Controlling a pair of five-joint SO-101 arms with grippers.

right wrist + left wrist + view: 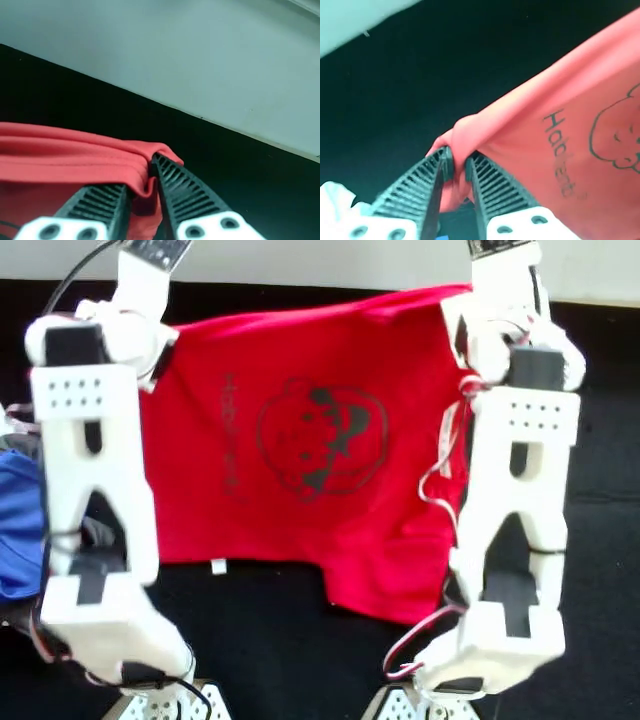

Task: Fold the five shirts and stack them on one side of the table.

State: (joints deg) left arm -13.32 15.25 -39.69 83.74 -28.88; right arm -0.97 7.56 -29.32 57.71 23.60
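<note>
Arms: nearest the high camera are the white bodies of the left arm and the right arm. They flank the red shirt, one over each side edge.
Table: the black table reaches past the red shirt on every side, and a pale wall rises beyond the shirt's far edge.
Red shirt: it lies spread between my two arms, print side up, with its far edge running from one gripper to the other.
High view: it gives me the whole outline, with a flap jutting from the near edge by the right arm.
Wrist views: these give me the pinches themselves, which the arm bodies cover from above.
Shirt's axis: the dark print lies sideways, its lettering running far to near. So the shirt's length runs from arm to arm; I cannot tell which end is the collar.
Blue cloth: a blue cloth sits beyond the shirt's left edge, partly under the left arm.
Left gripper: the left gripper has its jaws narrow, clamped on a bunched far corner of the red shirt, close to the lettering.
Right gripper: the right gripper has its jaws nearly closed on the folded hem at the other far corner of the red shirt.
Tag: a small white tag lies at the shirt's near edge, toward the left arm.
</note>
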